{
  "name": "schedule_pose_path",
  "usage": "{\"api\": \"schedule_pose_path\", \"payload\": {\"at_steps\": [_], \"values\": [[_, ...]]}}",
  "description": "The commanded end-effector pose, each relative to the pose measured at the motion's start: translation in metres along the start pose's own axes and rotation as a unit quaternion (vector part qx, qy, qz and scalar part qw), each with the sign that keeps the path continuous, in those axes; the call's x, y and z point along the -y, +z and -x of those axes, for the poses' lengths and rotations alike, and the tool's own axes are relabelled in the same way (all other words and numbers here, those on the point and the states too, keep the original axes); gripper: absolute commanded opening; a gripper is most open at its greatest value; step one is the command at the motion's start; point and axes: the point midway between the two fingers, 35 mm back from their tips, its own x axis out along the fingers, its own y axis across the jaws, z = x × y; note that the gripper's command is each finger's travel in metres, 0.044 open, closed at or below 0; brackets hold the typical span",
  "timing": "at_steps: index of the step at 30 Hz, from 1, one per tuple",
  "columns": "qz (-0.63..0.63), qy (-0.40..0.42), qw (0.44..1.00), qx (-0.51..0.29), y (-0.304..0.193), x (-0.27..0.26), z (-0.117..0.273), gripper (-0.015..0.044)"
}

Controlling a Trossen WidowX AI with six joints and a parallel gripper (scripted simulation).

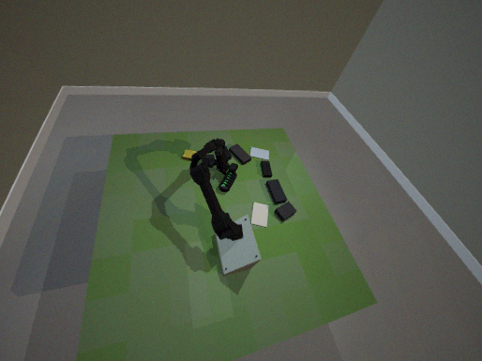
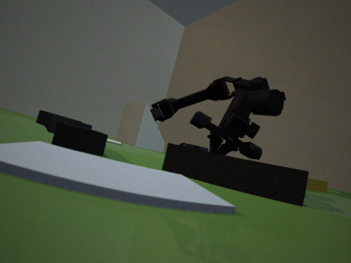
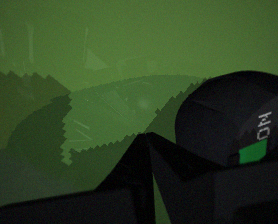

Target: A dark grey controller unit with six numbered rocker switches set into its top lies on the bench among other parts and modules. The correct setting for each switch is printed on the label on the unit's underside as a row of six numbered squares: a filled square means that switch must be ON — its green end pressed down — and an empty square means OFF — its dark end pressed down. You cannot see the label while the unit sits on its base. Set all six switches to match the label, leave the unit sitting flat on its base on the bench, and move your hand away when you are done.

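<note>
The dark grey controller unit (image 1: pixel 230 183) (image 2: pixel 193 147) (image 3: pixel 200 110) sits on the green mat. Green switch ends show along its top in the top view. The exterior view shows only its top edge behind a dark box. The wrist view shows its rounded end at the right, with "ON" print and one green rocker end (image 3: pixel 253 151). My gripper (image 3: pixel 146 141) is shut and empty, its tips pointing down close beside the unit's rounded end in the wrist view. Whether they touch it is unclear. The fingers hide the other switches there. The label on the underside is hidden.
Dark boxes (image 1: pixel 240 154) (image 1: pixel 266 169) (image 1: pixel 276 191) (image 1: pixel 285 211) lie beyond and right of the unit. A pale plate (image 1: pixel 260 153) (image 2: pixel 102 176), a cream plate (image 1: pixel 260 214) and a yellow block (image 1: pixel 188 155) (image 2: pixel 317 185) also lie around. The arm's light base (image 1: pixel 240 253) stands in front.
</note>
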Motion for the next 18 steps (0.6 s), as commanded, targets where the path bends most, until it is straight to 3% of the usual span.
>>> {"api": "schedule_pose_path", "payload": {"at_steps": [1,18], "values": [[0.001,0.001,1.0,0.001,0.0004,0.0016,0.0003,0.0],[0.001,0.001,1.0,0.001,0.0003,0.0089,-0.002,0.0]]}}
